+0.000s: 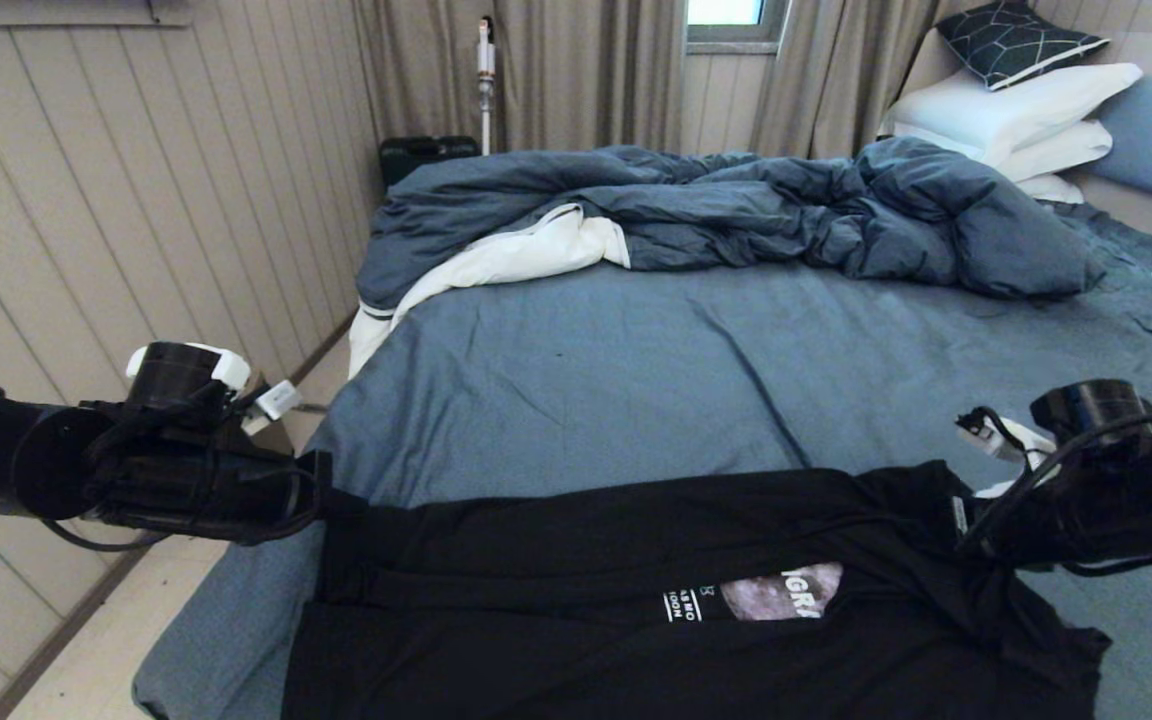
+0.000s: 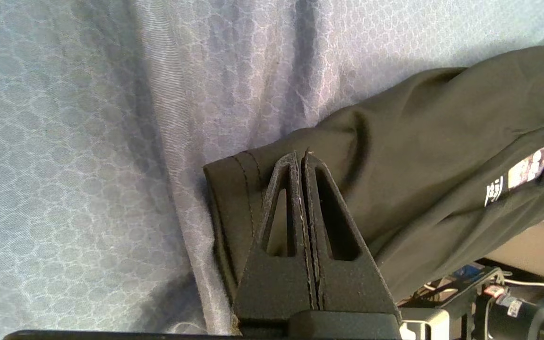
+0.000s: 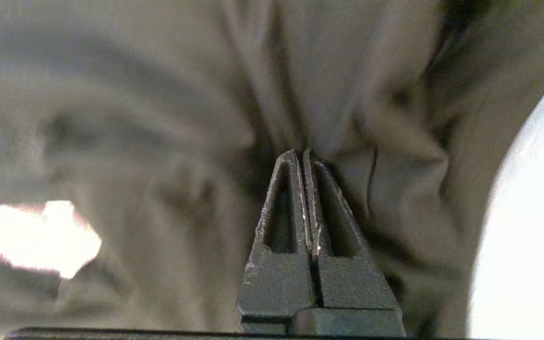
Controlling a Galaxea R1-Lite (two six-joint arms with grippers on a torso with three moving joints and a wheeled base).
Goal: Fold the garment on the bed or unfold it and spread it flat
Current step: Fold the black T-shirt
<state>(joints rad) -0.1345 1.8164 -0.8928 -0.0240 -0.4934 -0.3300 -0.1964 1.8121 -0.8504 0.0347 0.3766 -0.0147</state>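
Across the room the bed [image 1: 636,380] fills most of the head view, its blue-grey sheet wide and lightly creased. Toward the far end of the bed a dark blue duvet [image 1: 736,215] lies bunched in a long heap, with a patch of its white lining turned out at the left edge of the bed. Beyond the duvet, at the right far corner of the bed, 3 white pillows [image 1: 1016,120] are stacked, with 1 dark patterned cushion [image 1: 1016,40] on top.

On the near end of the bed lies the garment [image 1: 636,600], a black shirt folded over on itself into a broad band, with part of its grey moon print and white lettering showing along the fold. It stretches almost from the left edge of the bed toward the right side.

At the left edge of the bed the left gripper [image 2: 301,158] has its jaws pressed together on a stitched hem corner of the garment. Toward the right side of the bed the right gripper [image 3: 302,156] has its jaws together too, pinching a bunched ridge of the same black cloth, which gathers into folds around its tips.
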